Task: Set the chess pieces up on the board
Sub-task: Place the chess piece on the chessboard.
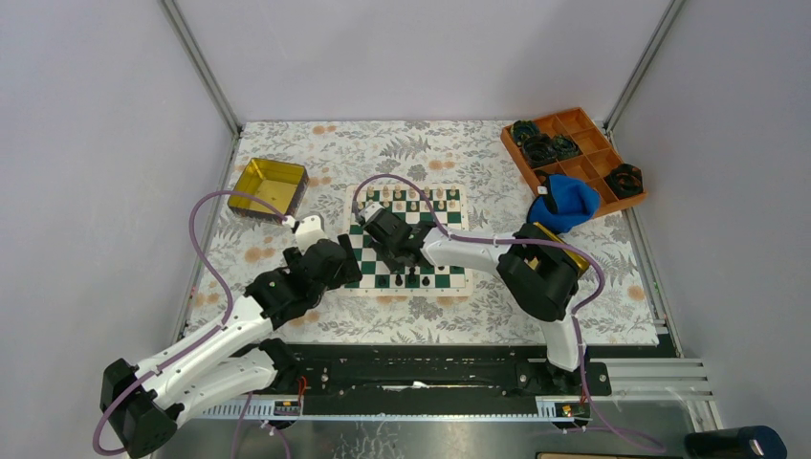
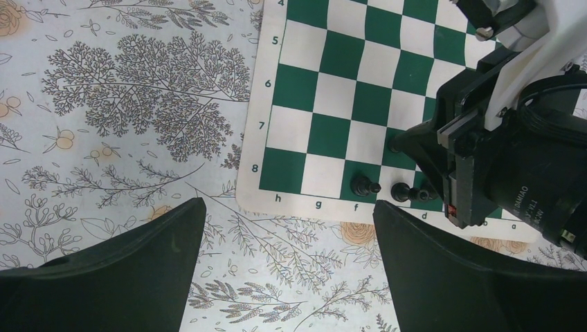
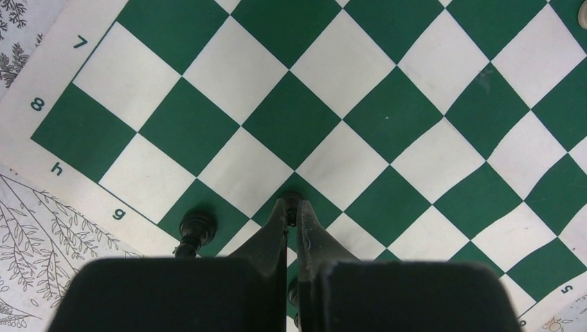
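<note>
The green-and-white board [image 1: 451, 273] lies mid-table on the floral cloth. Cream chess pieces [image 1: 411, 199] line its far edge, and a few black pieces [image 1: 409, 280] stand on its near row. My right gripper [image 3: 291, 207] is shut on a small black piece standing on a green square one row in from the near edge. Another black piece [image 3: 197, 225] stands just to its left. From the left wrist, that right gripper [image 2: 396, 144] reaches down beside two black pieces [image 2: 363, 185]. My left gripper [image 2: 289, 204] hangs open over the cloth near the board's h8 corner [image 2: 259, 190], holding nothing.
A gold tin [image 1: 268, 185] sits at the far left, and a second gold tin [image 1: 562, 251] is partly under the right arm. An orange divided tray [image 1: 574, 158] with black rings stands at the far right. A blue object [image 1: 566, 201] lies beside the tray.
</note>
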`<action>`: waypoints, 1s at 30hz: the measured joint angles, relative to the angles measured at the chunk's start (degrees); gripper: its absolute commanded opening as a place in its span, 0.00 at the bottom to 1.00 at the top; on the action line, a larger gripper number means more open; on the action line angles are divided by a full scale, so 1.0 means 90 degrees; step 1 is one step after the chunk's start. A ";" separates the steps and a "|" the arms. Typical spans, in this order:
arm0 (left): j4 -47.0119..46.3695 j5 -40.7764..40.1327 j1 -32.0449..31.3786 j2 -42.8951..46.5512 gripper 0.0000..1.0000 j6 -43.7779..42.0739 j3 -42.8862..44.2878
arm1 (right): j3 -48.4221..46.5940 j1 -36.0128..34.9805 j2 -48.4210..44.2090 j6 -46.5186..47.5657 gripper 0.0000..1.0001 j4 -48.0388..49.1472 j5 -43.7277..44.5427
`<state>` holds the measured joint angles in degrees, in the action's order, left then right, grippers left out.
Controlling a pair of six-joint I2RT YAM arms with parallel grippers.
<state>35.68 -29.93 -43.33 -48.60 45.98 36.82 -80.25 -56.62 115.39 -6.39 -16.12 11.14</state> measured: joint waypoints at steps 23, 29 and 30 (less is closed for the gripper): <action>0.0000 0.0002 0.0000 -0.0005 0.99 0.0000 0.0000 | 0.0172 -0.0002 -0.0100 0.0017 0.00 0.0117 0.0087; 0.0000 0.0002 0.0000 -0.0005 0.99 0.0000 0.0000 | 0.0240 -0.0002 -0.0138 0.0017 0.00 0.0151 0.0155; 0.0000 0.0000 0.0000 -0.0005 0.99 0.0000 0.0000 | 0.0240 -0.0002 -0.0138 0.0017 0.00 0.0151 0.0155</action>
<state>35.68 -29.93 -43.33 -48.64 45.98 36.82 -78.08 -56.64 114.15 -6.24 -14.76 12.53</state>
